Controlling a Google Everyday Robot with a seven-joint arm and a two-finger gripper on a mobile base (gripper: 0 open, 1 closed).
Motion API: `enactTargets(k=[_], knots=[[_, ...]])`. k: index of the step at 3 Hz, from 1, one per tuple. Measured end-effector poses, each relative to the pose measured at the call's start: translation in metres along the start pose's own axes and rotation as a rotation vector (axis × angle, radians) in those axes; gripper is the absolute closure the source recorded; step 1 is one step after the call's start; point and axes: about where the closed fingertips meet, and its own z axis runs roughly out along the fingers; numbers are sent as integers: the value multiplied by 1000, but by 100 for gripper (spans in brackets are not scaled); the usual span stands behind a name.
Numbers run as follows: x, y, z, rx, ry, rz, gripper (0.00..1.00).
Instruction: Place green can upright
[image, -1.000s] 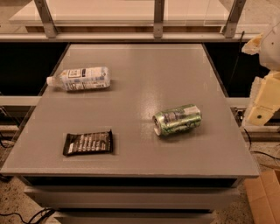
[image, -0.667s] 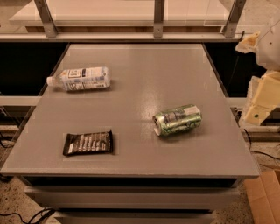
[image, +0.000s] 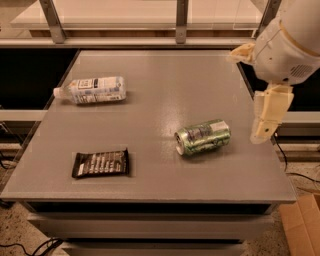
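Observation:
The green can (image: 202, 136) lies on its side on the grey table (image: 165, 75), right of centre, with its silver top facing front-left. My gripper (image: 247, 97) hangs above the table's right edge, up and to the right of the can, and does not touch it. Its cream fingers (image: 266, 116) stand apart, open and empty.
A clear plastic bottle with a white label (image: 92, 90) lies on its side at the table's far left. A dark snack packet (image: 101, 163) lies flat at the front left. A cardboard box (image: 302, 225) sits on the floor at the lower right. Metal rails run behind the table.
My gripper and arm have moved in from the right edge toward the table and the can. The can, bottle and packet have not moved.

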Motion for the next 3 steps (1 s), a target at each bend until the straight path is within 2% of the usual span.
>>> enactTargets(k=[1,2,3], knots=[[-16,-6,31,-41,4,-166,0],[-23,-5,63,-74,32,-291,0],[-28,3,88,-106,66,-380,0]])
